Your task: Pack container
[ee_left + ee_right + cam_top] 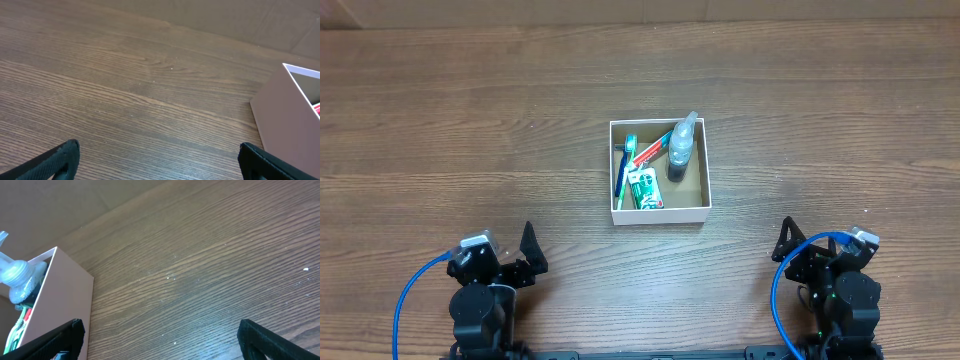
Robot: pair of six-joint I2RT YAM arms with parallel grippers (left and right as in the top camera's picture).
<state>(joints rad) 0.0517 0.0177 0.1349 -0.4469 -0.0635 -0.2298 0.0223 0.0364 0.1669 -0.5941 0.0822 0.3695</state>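
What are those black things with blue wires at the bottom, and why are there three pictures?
Those are two robot arms. The left gripper and the right gripper are like hands with two fingers each. Both are open and hold nothing. One picture looks down from above the wooden table. The other two come from small cameras on the robot's wrists, so you see black fingertips at the bottom corners. In the middle sits the container, a small white box, brown inside. In it lie a blue toothbrush, a toothpaste tube, a spray bottle and a small green packet.
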